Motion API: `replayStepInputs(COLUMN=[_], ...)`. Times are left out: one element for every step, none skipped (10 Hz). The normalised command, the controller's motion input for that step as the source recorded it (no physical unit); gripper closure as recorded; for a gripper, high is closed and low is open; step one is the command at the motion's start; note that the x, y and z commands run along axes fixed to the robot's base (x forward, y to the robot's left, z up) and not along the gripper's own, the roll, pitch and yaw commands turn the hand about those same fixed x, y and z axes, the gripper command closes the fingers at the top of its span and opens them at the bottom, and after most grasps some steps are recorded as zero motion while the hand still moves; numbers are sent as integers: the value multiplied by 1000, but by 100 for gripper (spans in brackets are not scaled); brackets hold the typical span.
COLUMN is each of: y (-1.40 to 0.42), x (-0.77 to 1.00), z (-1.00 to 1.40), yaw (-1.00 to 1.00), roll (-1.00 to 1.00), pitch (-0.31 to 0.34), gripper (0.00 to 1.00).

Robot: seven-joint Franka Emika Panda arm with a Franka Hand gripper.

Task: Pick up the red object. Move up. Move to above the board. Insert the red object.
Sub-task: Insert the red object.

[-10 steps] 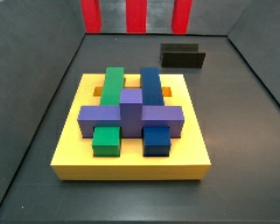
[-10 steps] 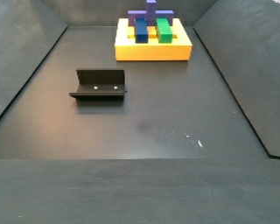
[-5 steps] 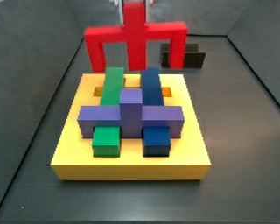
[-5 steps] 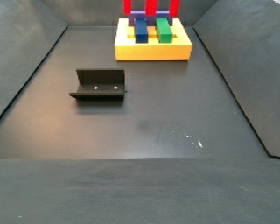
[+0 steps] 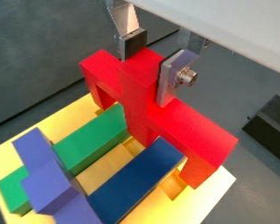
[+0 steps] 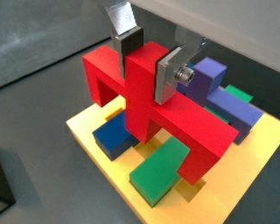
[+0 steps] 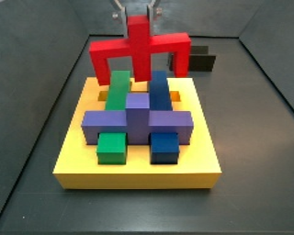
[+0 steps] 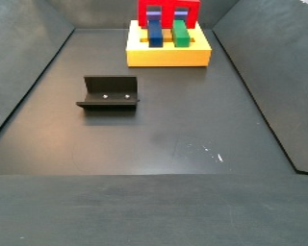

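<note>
My gripper [image 5: 154,63] [image 6: 149,63] is shut on the raised centre ridge of the red object [image 5: 178,131] [image 6: 108,70], a bright red arch with three short legs pointing down. In a side view the gripper [image 7: 137,14] holds the red object [image 7: 140,46] over the far end of the yellow board [image 7: 137,170]. Its legs straddle the green bar [image 7: 118,87] and the blue bar [image 7: 158,87]. I cannot tell whether the legs touch the board. The red object [image 8: 167,12] also shows above the board [image 8: 169,58] at the far end of the floor.
A purple cross-shaped block [image 7: 137,119] lies across the bars on the board, and their green and blue ends show at its near edge. The dark fixture [image 8: 109,93] stands on the floor away from the board. Dark walls enclose the floor.
The gripper has come down with the red object, from the top edge of the side views to just over the board's far end.
</note>
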Motion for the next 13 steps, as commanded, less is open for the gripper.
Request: replayStepInputs(y=[0,-29,-120,-171,-194,-106,0,9,0,0,0,0,0], x=[0,0,0,0,77,131,223,143,83,0,0,0,17], z=[-254,-189,-129,-189,-140,-9,-17,0,3,0,-43,-197,-257], yaw=[-37,-74,-51,-9,0,0,-26,-97,-60,-40,-17,0,0], roll=[166,43,16,87,90,40,29,1,6,0,0,-19,0], pitch=[0,0,0,0,0,19,40,70,74,6,0,0,0], gripper=[100,100,100,100,100,100,100,100,100,100,100,100,100])
